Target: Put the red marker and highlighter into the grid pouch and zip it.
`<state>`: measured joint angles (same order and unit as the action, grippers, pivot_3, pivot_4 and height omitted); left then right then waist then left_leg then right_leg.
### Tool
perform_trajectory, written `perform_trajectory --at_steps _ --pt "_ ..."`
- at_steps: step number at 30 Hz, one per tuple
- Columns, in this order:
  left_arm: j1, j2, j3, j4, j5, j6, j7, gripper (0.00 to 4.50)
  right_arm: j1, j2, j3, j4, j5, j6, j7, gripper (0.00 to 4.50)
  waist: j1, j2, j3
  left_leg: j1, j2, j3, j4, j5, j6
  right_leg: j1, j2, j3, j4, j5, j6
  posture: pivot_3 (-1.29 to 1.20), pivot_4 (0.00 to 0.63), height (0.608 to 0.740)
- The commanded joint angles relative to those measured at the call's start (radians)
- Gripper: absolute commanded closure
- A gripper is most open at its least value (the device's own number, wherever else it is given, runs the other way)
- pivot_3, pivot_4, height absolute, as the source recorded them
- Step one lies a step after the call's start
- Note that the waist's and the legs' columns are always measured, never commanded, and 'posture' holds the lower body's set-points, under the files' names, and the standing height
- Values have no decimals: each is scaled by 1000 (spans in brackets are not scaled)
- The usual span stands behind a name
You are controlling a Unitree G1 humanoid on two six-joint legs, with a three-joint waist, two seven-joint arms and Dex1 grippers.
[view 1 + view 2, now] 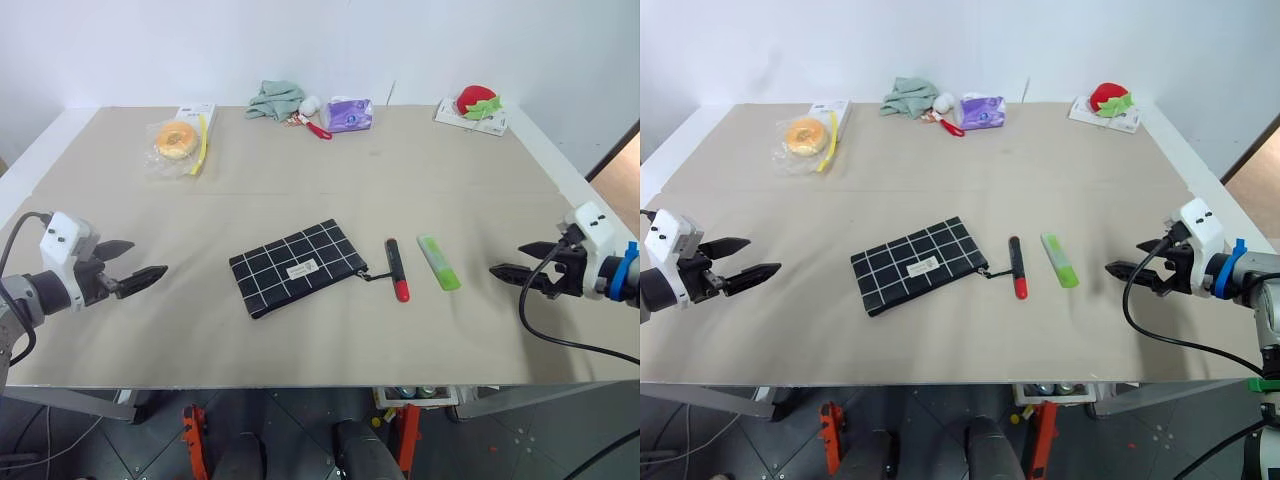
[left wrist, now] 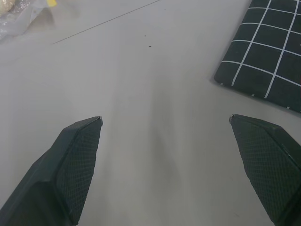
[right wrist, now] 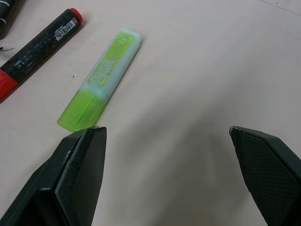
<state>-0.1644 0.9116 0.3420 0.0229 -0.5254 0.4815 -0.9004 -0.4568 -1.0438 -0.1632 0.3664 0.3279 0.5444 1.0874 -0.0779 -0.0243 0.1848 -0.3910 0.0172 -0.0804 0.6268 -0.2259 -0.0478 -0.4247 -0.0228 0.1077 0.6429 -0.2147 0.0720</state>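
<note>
Centre frame, the grid pouch (image 1: 300, 266), the red marker (image 1: 396, 269) and the highlighter (image 1: 438, 262) lie apart; the left gripper (image 1: 141, 269) and the right gripper (image 1: 512, 267) flank them, jaws spread, empty. The right wrist view reveals the marker's barcode label.

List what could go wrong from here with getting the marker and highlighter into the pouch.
1. The grid pouch lies flat and loose on the table; it may slide when its zipper pull is tugged.
2. The red marker and highlighter lie close together, so an open right claw could knock one while taking the other.
3. The round marker may roll if nudged.
</note>
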Motion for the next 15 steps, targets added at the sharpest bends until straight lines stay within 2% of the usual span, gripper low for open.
perform_trajectory --at_steps 1,15 --pt "-10 9 23 1 9 4 10 24 -12 -3 -36 -29 11 -5 -5 0 0 0 0 0 0 0 0 0 0 0 0 0 0 0 0 0 150 739" --pt "-19 4 59 11 5 20 59 24 -31 6 -31 -17 12 -21 3 0 0 0 0 0 0 0 2 0 0 0 0 0 2 0 0 0 150 739"
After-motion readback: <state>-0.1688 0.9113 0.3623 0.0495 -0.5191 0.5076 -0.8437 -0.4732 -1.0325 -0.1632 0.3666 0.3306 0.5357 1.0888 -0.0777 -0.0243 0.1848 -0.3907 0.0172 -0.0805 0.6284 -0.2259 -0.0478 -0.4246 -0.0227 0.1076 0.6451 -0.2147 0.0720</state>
